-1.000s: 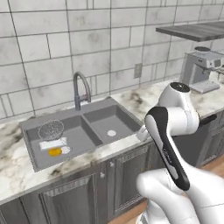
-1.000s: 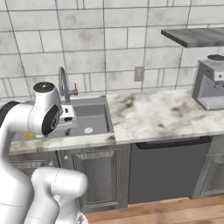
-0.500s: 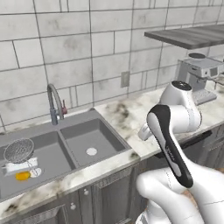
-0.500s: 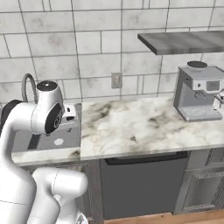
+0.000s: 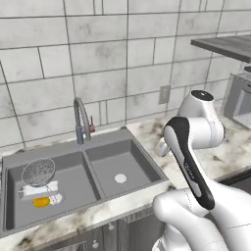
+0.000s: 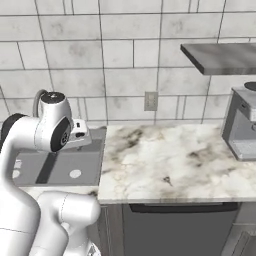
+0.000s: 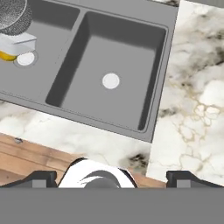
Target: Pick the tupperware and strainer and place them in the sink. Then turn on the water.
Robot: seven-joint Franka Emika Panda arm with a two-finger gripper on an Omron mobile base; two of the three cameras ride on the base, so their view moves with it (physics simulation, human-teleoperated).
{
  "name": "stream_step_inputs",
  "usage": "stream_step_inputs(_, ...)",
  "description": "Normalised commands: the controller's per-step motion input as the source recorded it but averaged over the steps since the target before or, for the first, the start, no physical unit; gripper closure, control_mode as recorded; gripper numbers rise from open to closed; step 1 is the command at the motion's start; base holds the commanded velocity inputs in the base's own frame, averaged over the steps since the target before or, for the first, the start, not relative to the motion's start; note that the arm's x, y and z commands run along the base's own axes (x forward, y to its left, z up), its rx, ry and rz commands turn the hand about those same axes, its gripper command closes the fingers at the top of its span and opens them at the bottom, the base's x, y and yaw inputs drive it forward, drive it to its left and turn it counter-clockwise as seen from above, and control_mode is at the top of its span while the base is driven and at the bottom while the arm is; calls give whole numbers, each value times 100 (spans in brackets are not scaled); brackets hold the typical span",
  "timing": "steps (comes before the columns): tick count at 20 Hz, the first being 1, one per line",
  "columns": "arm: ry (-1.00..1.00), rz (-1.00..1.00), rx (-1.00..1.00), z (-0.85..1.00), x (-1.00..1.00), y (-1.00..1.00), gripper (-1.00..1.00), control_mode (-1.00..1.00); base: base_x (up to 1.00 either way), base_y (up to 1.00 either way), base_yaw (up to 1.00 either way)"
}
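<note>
Steel sink (image 5: 98,147), left basin holding strainer (image 5: 38,171), tupperware (image 5: 39,189)

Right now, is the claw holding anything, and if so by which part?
Nothing is held. The claw is open above the sink's front edge, with nothing between its fingertips. The tupperware and strainer lie in the far basin.

Kitchen: tiled wall (image 5: 122,59), marble counter (image 6: 170,160), sink (image 5: 98,162).
</note>
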Motion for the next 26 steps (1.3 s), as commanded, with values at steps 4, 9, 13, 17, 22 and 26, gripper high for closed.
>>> stream_step_inputs(4,0,0,0,0,0,0,-100,100,85,4,34)
stream_step_inputs(9,0,0,0,0,0,0,-100,100,100,0,39)
stream_step_inputs(13,0,0,0,0,0,0,-100,100,27,-1,10)
stream_step_inputs(17,0,0,0,0,0,0,-100,100,0,0,0)
stream_step_inputs(22,0,0,0,0,0,0,-100,100,0,0,0)
stream_step_inputs(26,0,0,0,0,0,0,-100,100,0,0,0)
